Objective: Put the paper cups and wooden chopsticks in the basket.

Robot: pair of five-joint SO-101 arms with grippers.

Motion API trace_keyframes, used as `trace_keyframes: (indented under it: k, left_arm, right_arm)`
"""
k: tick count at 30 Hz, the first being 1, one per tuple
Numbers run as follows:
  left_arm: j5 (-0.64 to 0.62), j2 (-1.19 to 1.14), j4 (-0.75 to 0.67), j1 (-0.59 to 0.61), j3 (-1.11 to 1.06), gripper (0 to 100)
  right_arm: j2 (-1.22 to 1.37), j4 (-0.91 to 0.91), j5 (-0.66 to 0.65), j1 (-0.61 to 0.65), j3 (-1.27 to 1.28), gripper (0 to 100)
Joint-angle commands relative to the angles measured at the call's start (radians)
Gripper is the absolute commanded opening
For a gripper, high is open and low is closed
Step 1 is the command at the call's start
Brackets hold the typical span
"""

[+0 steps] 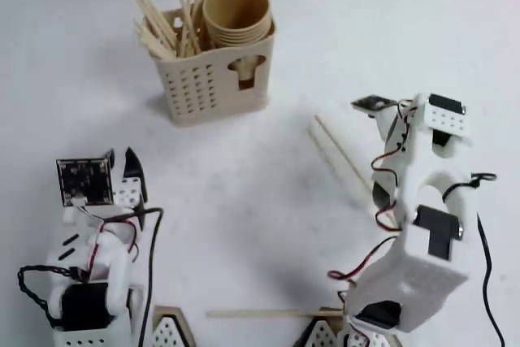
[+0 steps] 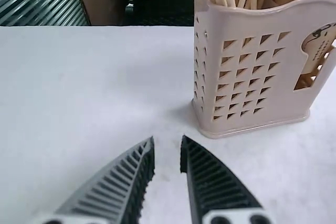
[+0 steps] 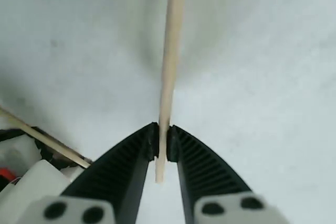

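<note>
A beige perforated basket [image 1: 213,79] stands at the back of the table, holding several wooden chopsticks [image 1: 166,22] and a stack of paper cups [image 1: 237,12]. My right gripper [image 1: 379,195] is down at the table on the right, shut on the near end of a loose chopstick [image 1: 339,152] that lies pointing toward the basket. In the right wrist view, the chopstick [image 3: 169,66] runs straight out from between my gripper's [image 3: 163,132] closed fingers. My left gripper [image 1: 128,166] rests at the front left, narrowly open and holding nothing. From the left wrist view, this gripper [image 2: 167,148] faces the basket [image 2: 257,72].
Another chopstick [image 1: 268,313] lies along the front edge, between the two arm bases; it also shows in the right wrist view [image 3: 42,137]. White tabletop [image 1: 244,193] lies open between the arms and the basket. The right arm's red and black cables [image 1: 382,201] hang beside its gripper.
</note>
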State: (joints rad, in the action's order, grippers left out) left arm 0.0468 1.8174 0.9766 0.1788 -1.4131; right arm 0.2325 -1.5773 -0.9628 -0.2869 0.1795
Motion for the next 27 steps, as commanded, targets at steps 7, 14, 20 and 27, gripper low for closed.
trace_keyframes:
  k: [7,14,20,27]
  left_arm:
    - [0.0,0.008,-0.012,0.012,-0.002,10]
    - [0.055,0.008,-0.014,0.012,-0.012,10]
    - [0.06,0.008,-0.014,0.012,-0.014,10]
    - [0.061,0.008,-0.014,0.012,-0.014,10]
  right_arm:
    - [-0.165,0.045,0.049,0.048,0.051,26.3]
    - [-0.17,0.2,0.281,0.28,0.051,26.2]
    - [-0.156,0.42,0.4,0.367,0.052,26.2]
    - [0.002,0.55,0.411,0.398,0.049,26.1]
